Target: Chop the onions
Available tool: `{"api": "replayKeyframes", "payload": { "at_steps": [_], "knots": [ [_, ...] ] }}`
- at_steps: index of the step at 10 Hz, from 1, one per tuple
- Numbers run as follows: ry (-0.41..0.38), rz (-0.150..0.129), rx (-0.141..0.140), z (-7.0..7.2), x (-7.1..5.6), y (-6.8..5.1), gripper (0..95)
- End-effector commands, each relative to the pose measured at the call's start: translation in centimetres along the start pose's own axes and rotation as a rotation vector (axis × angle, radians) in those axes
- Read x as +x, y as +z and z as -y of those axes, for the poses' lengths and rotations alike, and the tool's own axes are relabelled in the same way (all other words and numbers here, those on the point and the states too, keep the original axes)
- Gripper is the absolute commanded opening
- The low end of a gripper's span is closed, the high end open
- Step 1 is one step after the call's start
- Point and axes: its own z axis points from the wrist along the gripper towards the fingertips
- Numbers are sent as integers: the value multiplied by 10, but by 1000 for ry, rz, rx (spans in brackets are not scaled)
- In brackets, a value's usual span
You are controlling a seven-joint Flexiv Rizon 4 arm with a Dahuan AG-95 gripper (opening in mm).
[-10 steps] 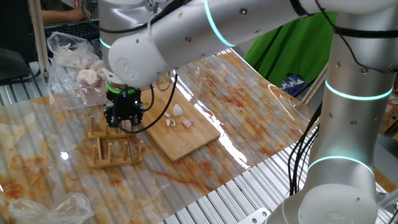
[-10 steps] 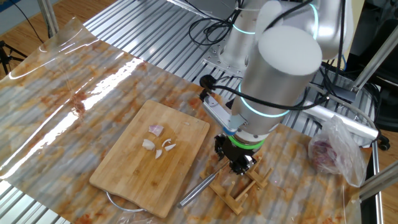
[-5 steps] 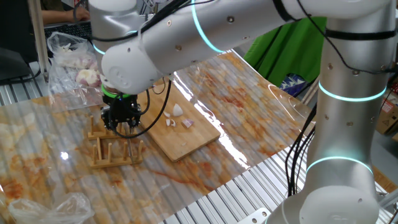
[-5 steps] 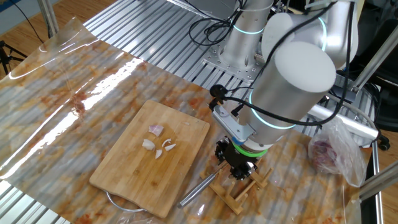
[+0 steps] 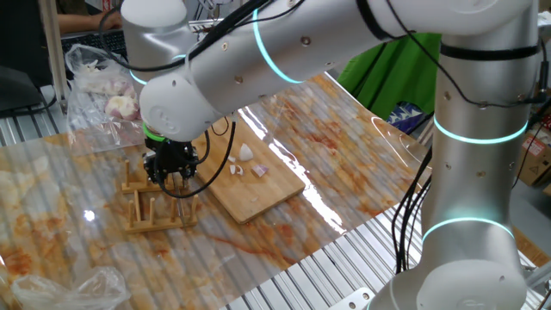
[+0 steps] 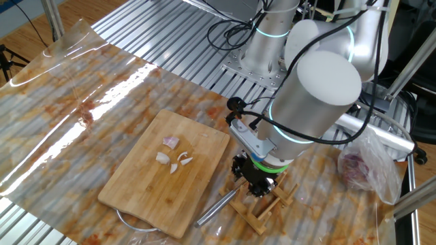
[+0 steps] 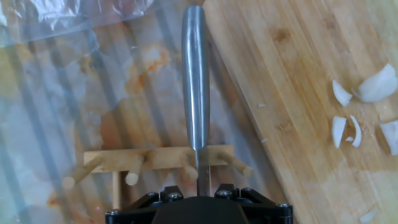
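Onions (image 5: 245,162) lie in small pieces mid-board on the cutting board (image 6: 167,173), untouched. Left of the board in the hand view, the knife (image 7: 195,87) sits in the wooden rack (image 5: 157,201), with the tool (image 5: 172,171) low over it; whether it grips the handle I cannot tell. A skewed lift could drag the rack along or drop the blade onto the bench (image 6: 75,102).

We identify the location as a robotics lab rather than a kitchen: the table (image 6: 170,27) is ribbed metal under a clear plastic sheet (image 5: 362,164), cables (image 6: 231,30) trail behind the arm's base (bolted to a plate), and a green cloth (image 5: 387,73) hangs behind.
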Motion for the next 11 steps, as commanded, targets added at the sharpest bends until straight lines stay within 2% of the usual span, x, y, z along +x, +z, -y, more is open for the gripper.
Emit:
{"api": "replayKeyframes", "payload": {
  "at_steps": [1, 4, 7, 8, 9, 10, 11],
  "knots": [
    [0, 4, -2, 0, 1, 2, 380],
    [2, 4, -6, -1, 0, 6, 380],
    [-4, 23, -5, -2, 0, 8, 380],
    [-8, 31, -6, -2, 0, 8, 190],
    [-12, 37, -3, -2, 0, 8, 190],
    [-16, 46, 2, -2, 0, 8, 0],
    [-17, 50, 6, -2, 0, 8, 0]
  ]
}}
